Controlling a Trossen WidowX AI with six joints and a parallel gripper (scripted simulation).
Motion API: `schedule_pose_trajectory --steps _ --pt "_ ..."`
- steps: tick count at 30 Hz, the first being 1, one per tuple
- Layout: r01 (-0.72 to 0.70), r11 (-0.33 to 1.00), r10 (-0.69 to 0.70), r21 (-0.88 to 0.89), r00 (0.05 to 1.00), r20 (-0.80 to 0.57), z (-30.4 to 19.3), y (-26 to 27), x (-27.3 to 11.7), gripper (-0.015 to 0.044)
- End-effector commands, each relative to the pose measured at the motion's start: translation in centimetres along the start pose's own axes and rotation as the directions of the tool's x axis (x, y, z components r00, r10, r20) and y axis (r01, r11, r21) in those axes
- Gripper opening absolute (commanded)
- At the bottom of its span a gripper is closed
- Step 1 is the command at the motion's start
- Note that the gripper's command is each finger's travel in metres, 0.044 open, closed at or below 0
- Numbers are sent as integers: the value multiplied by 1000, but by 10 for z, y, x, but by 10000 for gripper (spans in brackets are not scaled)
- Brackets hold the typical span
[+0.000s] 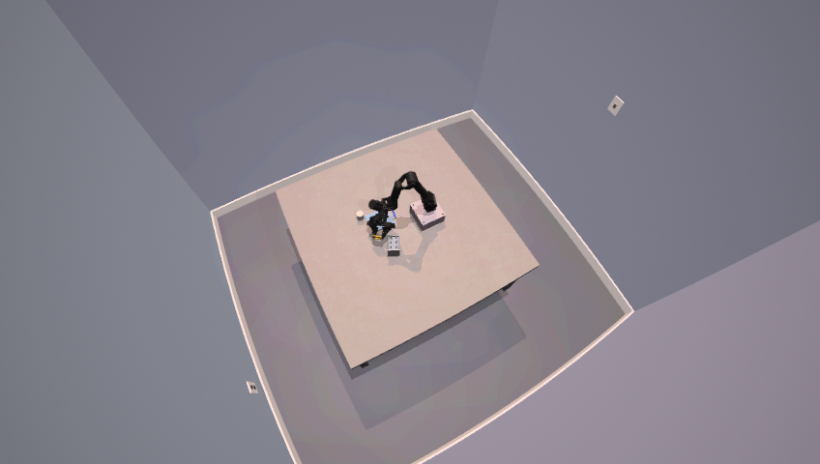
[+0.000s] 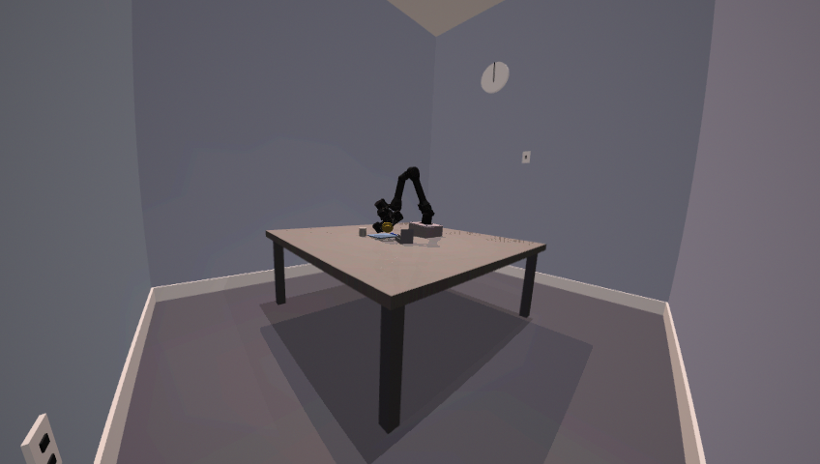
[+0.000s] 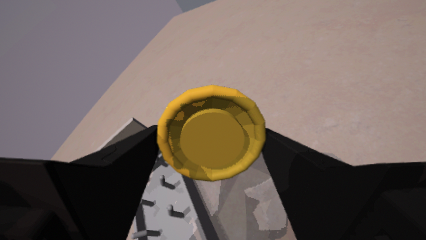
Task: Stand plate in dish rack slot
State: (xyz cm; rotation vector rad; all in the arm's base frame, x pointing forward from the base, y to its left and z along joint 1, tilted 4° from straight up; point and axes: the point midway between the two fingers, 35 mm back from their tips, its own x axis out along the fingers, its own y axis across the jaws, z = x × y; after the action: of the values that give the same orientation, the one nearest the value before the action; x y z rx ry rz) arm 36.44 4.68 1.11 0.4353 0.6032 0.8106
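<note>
The yellow plate (image 1: 377, 237) (image 2: 387, 227) (image 3: 212, 137) is round with a raised rim. My gripper (image 3: 211, 132) is shut on it, one finger on each side of the rim, and holds it above the table. In the exterior view the plate looks steeply tilted, its round face turned to the camera. The dish rack (image 1: 394, 244) (image 2: 406, 236) (image 3: 172, 212) is grey with short pegs and a dark upright end. It stands beside the plate and is apart from it; in the wrist view it lies beyond the plate at the lower left, partly hidden by plate and finger.
A light blue flat sheet (image 1: 371, 217) (image 2: 380, 235) lies under the arm. A blue utensil (image 1: 394, 215) lies at its edge. A small pale cup (image 1: 359, 216) (image 2: 362, 231) stands to the left. The arm's base box (image 1: 427, 216) (image 2: 425, 230) stands to the right of the rack.
</note>
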Motion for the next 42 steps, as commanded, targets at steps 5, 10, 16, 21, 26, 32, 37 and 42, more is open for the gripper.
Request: schedule_pose_trajectory --steps 5,10,16,21,26,32,37,42 --pt "-83 987 92 -139 994 60 -11 9 -9 0" --pt "-124 964 149 -237 985 91 -18 17 -16 0" --pt "-165 921 218 -353 969 117 -28 28 -26 0" --pt "-191 874 274 -447 953 128 -37 39 -35 0" --pt "-211 816 329 -539 935 130 -46 51 -45 0" --pt "-222 769 365 -599 923 126 -53 60 -52 0" --pt "-222 769 365 -599 923 126 -53 60 -52 0" --pt "-216 766 359 -605 925 125 -52 58 -49 0"
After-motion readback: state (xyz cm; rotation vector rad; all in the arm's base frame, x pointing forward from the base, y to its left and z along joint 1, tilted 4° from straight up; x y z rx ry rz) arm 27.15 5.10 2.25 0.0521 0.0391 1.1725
